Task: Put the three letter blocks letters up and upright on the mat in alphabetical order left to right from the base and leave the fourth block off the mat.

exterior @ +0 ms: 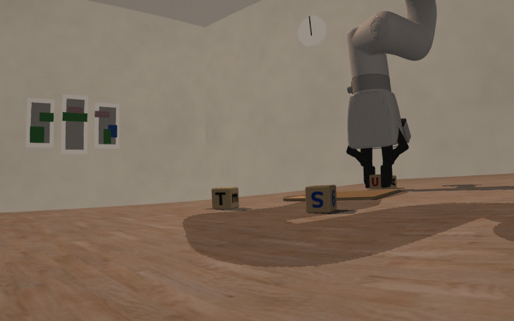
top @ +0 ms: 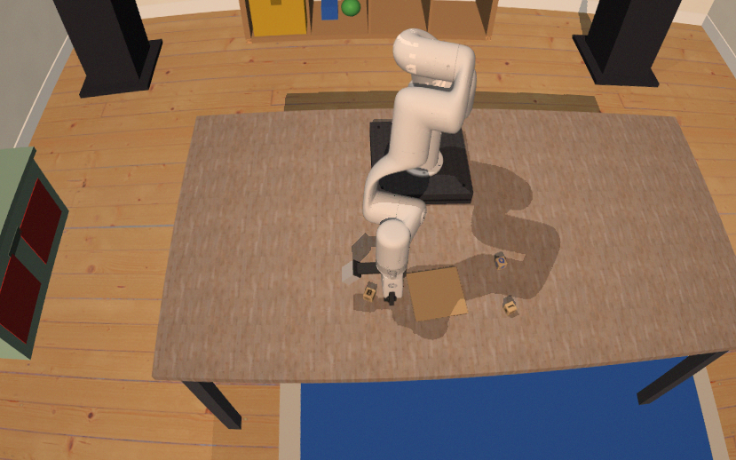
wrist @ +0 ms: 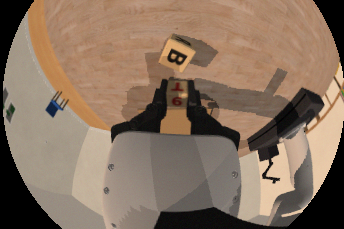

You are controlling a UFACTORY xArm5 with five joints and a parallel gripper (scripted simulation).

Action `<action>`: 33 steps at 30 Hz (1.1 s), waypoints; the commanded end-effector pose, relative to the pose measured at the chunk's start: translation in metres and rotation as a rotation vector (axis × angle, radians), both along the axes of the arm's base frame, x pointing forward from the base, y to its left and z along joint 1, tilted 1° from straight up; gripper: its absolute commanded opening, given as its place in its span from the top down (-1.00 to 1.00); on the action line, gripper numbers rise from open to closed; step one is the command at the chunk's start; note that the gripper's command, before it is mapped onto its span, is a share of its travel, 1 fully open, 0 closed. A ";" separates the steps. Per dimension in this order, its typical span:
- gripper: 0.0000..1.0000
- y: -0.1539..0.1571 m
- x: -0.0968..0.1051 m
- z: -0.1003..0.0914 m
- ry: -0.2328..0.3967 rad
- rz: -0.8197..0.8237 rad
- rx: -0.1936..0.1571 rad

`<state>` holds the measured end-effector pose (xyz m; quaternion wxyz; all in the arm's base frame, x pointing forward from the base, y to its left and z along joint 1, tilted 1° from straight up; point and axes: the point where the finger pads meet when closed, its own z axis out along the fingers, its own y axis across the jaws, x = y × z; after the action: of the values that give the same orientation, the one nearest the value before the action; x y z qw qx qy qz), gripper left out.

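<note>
1. Arm: The xArm 5 arm is bent at its joints. In the top view, its upper links fold back above the base and its forward links extend toward the viewer's side.
2. Wrist: The wrist housing is near vertical, directly above the gripper.
3. Gripper: The xArm Gripper points down. Its two black fingers are parallel, partly closed and clamped on a block.
4. Linkages: The black finger linkages angle outward on both sides.
</note>
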<state>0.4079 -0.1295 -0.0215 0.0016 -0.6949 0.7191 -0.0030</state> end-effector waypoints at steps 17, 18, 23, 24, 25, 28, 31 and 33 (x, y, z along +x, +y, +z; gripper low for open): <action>0.57 -0.001 0.001 -0.002 -0.003 0.000 -0.001; 0.57 -0.001 0.001 -0.002 -0.003 0.000 -0.001; 0.57 -0.001 0.001 -0.002 -0.003 0.000 -0.001; 0.57 -0.001 0.001 -0.002 -0.003 0.000 -0.001; 0.57 -0.001 0.001 -0.002 -0.003 0.000 -0.001; 0.57 -0.001 0.001 -0.002 -0.003 0.000 -0.001; 0.57 -0.001 0.001 -0.002 -0.003 0.000 -0.001; 0.57 -0.001 0.001 -0.002 -0.003 0.000 -0.001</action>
<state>0.4078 -0.1298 -0.0250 0.0016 -0.6949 0.7191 -0.0030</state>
